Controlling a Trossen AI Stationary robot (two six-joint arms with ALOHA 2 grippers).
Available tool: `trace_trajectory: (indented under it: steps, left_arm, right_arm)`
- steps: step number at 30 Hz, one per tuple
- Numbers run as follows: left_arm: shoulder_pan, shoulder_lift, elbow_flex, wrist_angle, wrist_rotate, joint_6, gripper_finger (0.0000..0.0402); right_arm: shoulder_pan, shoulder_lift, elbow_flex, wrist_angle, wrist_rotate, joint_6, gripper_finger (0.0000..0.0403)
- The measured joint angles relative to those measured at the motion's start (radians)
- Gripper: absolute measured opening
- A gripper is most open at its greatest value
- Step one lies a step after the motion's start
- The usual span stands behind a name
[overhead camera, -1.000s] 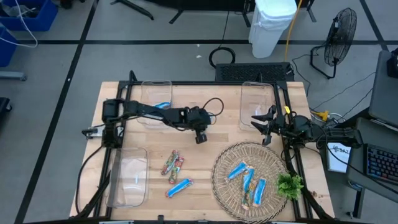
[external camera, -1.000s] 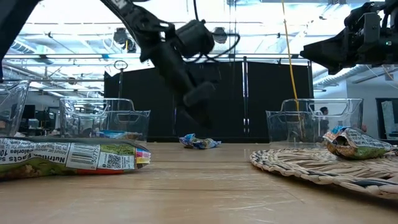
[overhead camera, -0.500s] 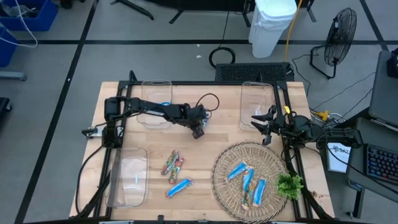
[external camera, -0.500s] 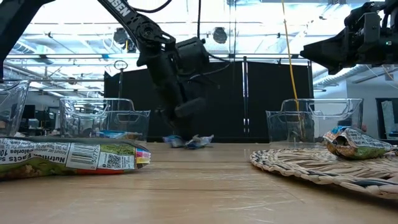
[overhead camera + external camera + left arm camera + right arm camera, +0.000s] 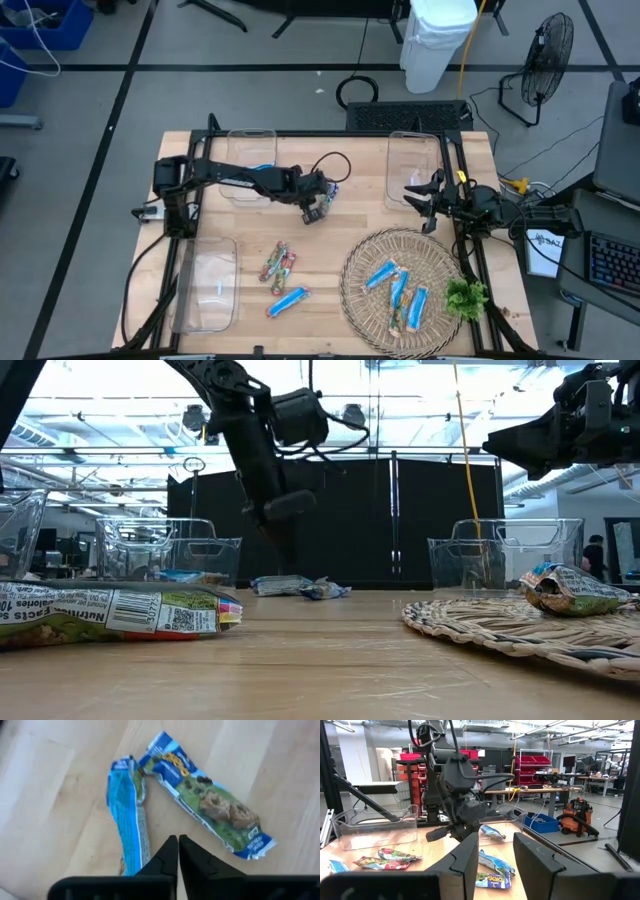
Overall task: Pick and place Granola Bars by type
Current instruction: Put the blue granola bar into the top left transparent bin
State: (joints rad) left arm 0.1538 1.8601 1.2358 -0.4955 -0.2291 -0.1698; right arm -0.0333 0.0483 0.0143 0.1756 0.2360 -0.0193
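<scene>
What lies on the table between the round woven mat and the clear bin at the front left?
High view: three bars between the mat and the bin: two multicoloured bars side by side and one blue bar nearer the front edge.

You have two wrapped bars (image 5: 207,805) lying flat and touching near the table's centre. Multicoloured bars (image 5: 278,262) and one blue bar (image 5: 287,301) lie at seven o'clock. More blue bars (image 5: 398,290) rest on the woven mat at five o'clock.

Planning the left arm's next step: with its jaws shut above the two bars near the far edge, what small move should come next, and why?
Probably open the jaws, then lower. The left gripper is shut and empty above two bars lying loose on the table, so it cannot straddle either one yet.
</scene>
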Motion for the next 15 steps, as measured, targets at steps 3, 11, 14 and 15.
trace_trajectory:
  steps: [3,11,14,15]
  left_arm:
    - [0.002,-0.002,0.0,-0.01,-0.014,0.004,0.0056]
    - [0.008,0.038,-0.002,-0.019,-0.167,0.007,0.0167]
    - [0.022,0.038,-0.002,-0.023,-0.163,-0.008,0.0194]
    - [0.027,0.038,-0.002,-0.024,-0.16,-0.021,0.02]
  right_arm:
    - [0.0,0.0,0.0,0.0,0.0,0.0,0.0114]
    - [0.0,0.0,0.0,-0.001,0.0,0.0,0.0114]
    - [0.0,0.0,0.0,-0.001,0.0,0.0,0.0114]
    - [0.0,0.0,0.0,0.0,0.0,0.0,0.0114]
